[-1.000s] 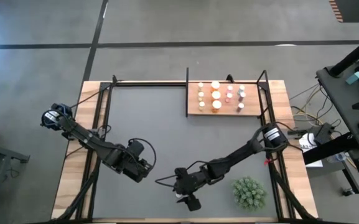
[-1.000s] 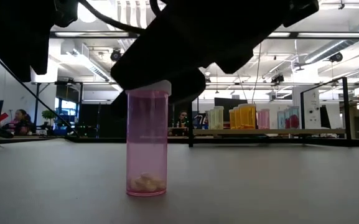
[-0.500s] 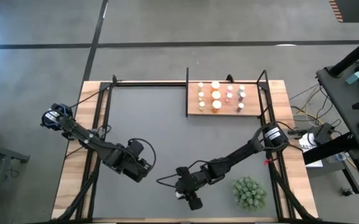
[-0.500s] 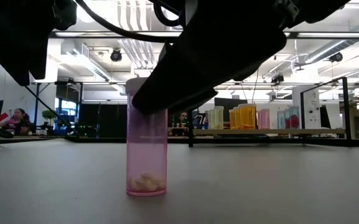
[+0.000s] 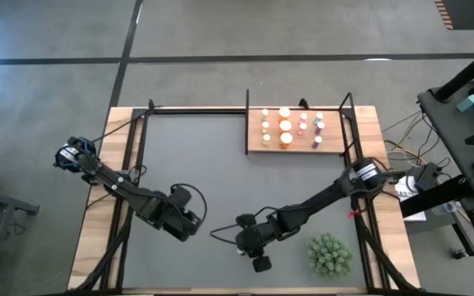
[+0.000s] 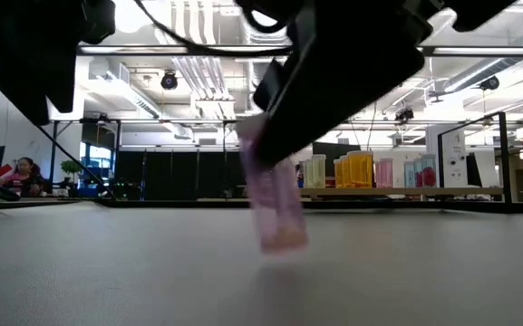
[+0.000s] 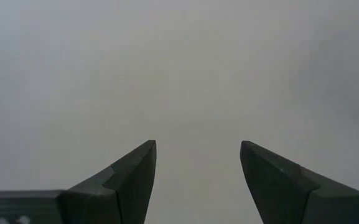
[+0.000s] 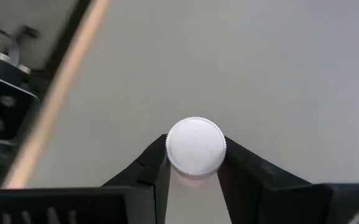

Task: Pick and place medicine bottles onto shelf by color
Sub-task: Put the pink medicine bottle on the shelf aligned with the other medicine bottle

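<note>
The right gripper (image 8: pixel 195 171) has just closed on the white cap of the pink plastic bottle (image 6: pixel 275 204), now lifted off the grey mat (image 5: pixel 220 164); wooden shelf (image 5: pixel 296 146) lies at one o'clock; left gripper (image 7: pixel 196 171) waits open

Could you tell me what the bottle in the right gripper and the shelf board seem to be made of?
Pink bottle: probably translucent plastic, since light passes through it; its cap looks matte white plastic with a ribbed rim. Shelf: apparently light-brown wood.
</note>
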